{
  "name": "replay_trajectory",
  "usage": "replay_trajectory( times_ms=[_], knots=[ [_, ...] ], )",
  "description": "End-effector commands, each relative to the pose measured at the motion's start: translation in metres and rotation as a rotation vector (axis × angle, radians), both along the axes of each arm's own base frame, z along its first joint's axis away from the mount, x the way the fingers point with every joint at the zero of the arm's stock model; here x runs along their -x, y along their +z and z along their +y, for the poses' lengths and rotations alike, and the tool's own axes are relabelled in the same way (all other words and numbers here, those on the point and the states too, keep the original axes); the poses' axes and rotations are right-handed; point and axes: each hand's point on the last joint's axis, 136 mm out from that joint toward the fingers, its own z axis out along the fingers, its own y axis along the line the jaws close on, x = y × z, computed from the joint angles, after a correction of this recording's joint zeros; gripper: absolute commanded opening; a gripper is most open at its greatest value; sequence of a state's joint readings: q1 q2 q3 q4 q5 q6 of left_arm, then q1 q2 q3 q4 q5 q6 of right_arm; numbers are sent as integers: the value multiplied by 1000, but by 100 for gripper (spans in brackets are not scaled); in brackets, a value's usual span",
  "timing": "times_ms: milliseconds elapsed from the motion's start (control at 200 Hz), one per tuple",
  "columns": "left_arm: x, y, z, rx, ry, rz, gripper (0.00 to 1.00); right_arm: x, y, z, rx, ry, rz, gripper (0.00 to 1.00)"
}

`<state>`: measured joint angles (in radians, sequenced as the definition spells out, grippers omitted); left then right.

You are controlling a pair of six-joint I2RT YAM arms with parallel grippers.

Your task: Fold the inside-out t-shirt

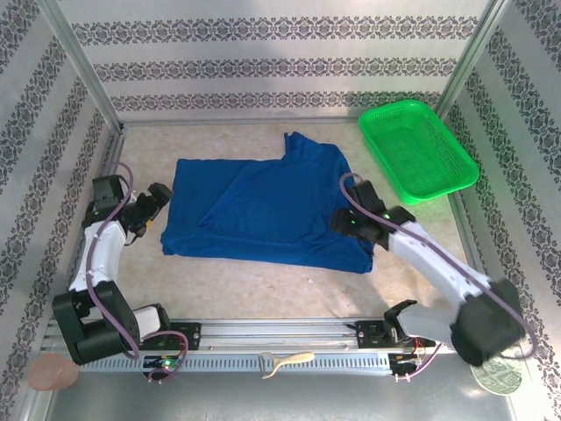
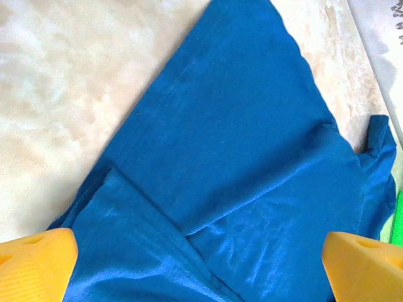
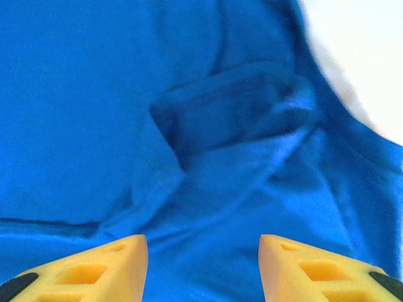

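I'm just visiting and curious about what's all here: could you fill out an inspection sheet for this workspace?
Surface: pale marbled tabletop.
Job's things: blue t-shirt lying flat, one flap folded over.
Clutter: green basket, empty, far right corner; cream utensil-like item on the front rail.
Grippers: left claw open at the shirt's left edge; right claw open over its right side.
Cables: purple cables looping along both arms.
Surroundings: patterned walls on three sides.

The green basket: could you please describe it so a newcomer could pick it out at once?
Find the pale table, then its far right corner, right of the blue t-shirt. The green basket sits there. It alone is rigid, bright green mesh, and it is empty.
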<state>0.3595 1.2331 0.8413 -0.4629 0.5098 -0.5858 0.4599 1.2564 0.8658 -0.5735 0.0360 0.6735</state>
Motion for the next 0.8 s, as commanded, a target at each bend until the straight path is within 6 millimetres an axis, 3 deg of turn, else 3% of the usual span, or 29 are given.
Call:
replay_trajectory(
  times_ms=[0,195,465,555,654,794],
  knots=[
    [-1,3,-19,25,-118,15,100,-24,-7,27,26,105,-7,50],
    [-8,1,-47,28,-228,40,100,-39,-43,39,104,124,65,50],
    [-12,-8,-72,44,-292,46,100,-50,-66,40,142,108,95,46],
    [-13,-12,-76,50,-301,52,100,-54,-68,42,146,112,99,32],
    [-13,-15,-78,51,-309,57,100,-59,-61,46,141,117,83,0],
    [-14,-18,-81,54,-316,60,100,-71,-41,59,100,131,38,0]
  ],
)
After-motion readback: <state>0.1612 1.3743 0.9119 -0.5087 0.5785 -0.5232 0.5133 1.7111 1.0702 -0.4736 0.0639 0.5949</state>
